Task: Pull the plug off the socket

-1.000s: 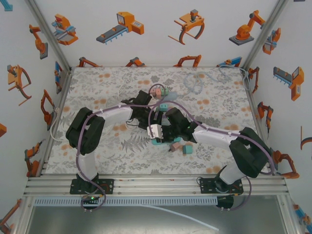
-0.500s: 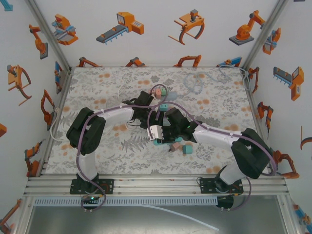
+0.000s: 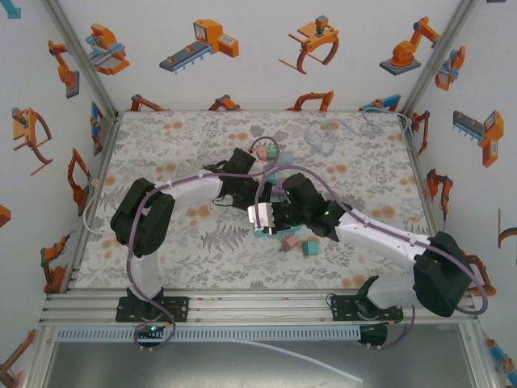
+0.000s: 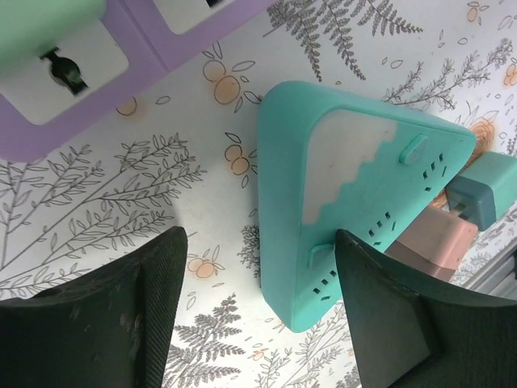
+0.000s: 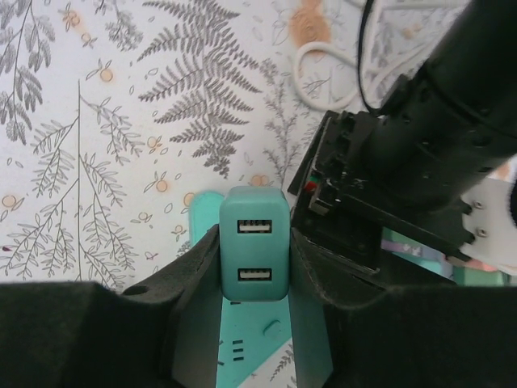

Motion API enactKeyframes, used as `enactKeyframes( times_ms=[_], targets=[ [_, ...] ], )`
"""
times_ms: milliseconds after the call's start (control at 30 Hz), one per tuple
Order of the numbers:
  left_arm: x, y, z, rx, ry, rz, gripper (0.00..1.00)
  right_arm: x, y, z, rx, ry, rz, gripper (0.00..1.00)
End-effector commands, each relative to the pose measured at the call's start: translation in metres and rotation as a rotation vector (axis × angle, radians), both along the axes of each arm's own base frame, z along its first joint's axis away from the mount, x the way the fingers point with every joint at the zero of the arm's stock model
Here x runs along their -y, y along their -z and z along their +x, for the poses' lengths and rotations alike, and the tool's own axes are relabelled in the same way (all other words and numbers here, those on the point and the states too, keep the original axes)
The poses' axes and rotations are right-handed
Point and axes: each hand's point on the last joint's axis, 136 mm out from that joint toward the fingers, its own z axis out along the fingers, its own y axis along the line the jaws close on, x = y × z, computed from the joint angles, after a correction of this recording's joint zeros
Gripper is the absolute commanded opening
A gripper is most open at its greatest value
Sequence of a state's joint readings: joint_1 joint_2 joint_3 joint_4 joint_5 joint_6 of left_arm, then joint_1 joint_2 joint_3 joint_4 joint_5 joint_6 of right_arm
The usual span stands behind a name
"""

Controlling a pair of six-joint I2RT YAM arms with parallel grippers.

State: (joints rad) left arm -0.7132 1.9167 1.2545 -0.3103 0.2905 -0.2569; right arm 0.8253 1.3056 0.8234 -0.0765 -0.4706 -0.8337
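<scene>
Right gripper point(image 5: 254, 271) clamped on teal plug point(image 5: 254, 230), left gripper point(image 4: 258, 279) agape over socket point(image 4: 355, 186)

Robot lab cell, aluminium frame point(image 3: 258, 305), robot-printed walls point(image 3: 258, 81)

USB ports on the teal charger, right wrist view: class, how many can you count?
2: an upper port and a lower port, stacked on the facing side of the teal charger. Its other sides are hidden.
</scene>
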Motion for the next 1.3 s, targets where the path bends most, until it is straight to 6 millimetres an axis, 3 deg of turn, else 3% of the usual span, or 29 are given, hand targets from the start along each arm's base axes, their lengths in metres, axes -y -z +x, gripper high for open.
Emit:
enactKeyframes(
  times_ms=[0,267,333,467,567,700,1000,1133,1267],
  targets=[
    [-0.099,0.083,-0.004,0.020,-0.002,0.504,0.67,-0.001,-0.034,-0.003,-0.006,0.050,0.118,0.09],
    [-0.082,0.048,0.019,0.104,0.010,0.447,0.68,0.013,-0.088,-0.016,-0.227,0.243,0.370,0.08],
    [-0.081,0.040,0.024,0.113,0.001,0.448,0.69,0.016,-0.102,-0.010,-0.340,0.345,0.473,0.08],
    [-0.075,0.016,0.027,0.138,-0.021,0.395,0.71,0.023,-0.105,-0.002,-0.623,0.532,0.618,0.07],
    [-0.066,-0.012,0.026,0.172,-0.041,0.295,0.76,0.031,-0.093,0.005,-0.761,0.684,0.669,0.07],
    [-0.056,-0.054,0.020,0.230,-0.062,0.156,0.82,0.046,-0.062,0.018,-0.922,0.920,0.671,0.08],
    [-0.082,-0.125,-0.002,0.372,-0.164,0.009,0.91,0.043,0.006,0.022,-1.005,1.145,0.522,0.11],
    [-0.089,-0.148,-0.024,0.413,-0.136,-0.075,0.94,0.038,0.030,0.024,-1.018,1.191,0.468,0.12],
    [-0.094,-0.155,-0.047,0.431,-0.096,-0.147,0.96,0.031,0.052,0.025,-1.027,1.211,0.426,0.13]
  ],
)
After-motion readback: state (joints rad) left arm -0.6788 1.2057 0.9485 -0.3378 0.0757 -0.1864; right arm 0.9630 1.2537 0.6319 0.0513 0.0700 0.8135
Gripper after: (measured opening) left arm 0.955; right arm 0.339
